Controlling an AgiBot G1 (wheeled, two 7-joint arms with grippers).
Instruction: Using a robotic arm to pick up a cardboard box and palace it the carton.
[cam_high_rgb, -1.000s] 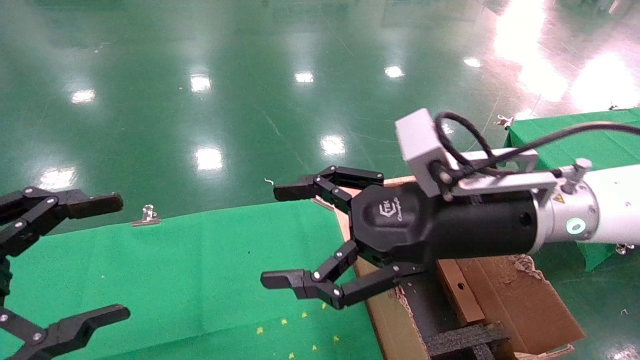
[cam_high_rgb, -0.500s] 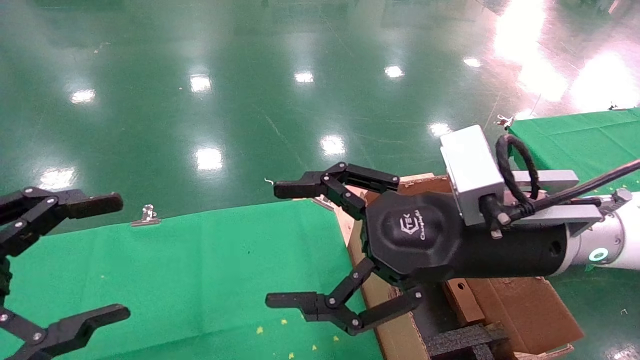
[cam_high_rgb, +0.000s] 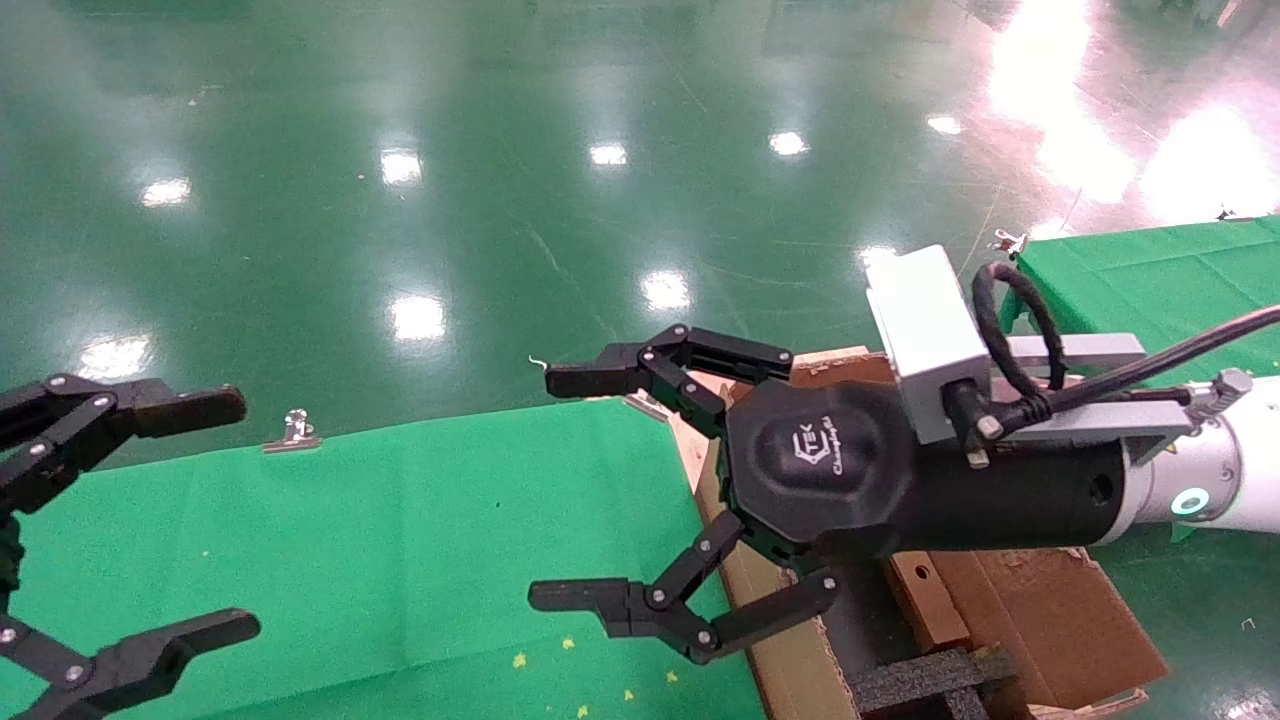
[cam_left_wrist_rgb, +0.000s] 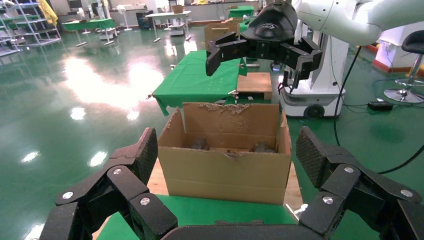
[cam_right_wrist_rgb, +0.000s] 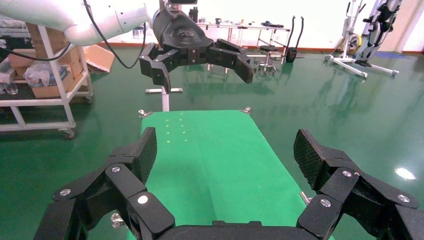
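The small cardboard box (cam_high_rgb: 922, 600), brown with a round hole, stands inside the carton (cam_high_rgb: 1040, 600) beside black foam dividers (cam_high_rgb: 930, 682). My right gripper (cam_high_rgb: 568, 488), on the white arm with a teal ring, is open and empty. It hovers above the carton's left wall, with its fingers out over the green table (cam_high_rgb: 400, 520). It is above and left of the small box and apart from it. The left wrist view shows the carton (cam_left_wrist_rgb: 225, 167) from the side with the right gripper (cam_left_wrist_rgb: 255, 65) above it. My left gripper (cam_high_rgb: 222, 516) is open and empty at the left edge.
A metal clip (cam_high_rgb: 293, 432) holds the cloth at the table's far edge. A second green-covered table (cam_high_rgb: 1150, 270) stands at the right. Shiny green floor lies beyond. In the right wrist view the right gripper (cam_right_wrist_rgb: 225, 155) looks along the green table (cam_right_wrist_rgb: 210, 150) toward the left gripper (cam_right_wrist_rgb: 195, 55).
My right gripper has risen slightly and rolled, its camera block swinging to the right, and its jaws have spread a little wider. The small box and my left gripper have not moved.
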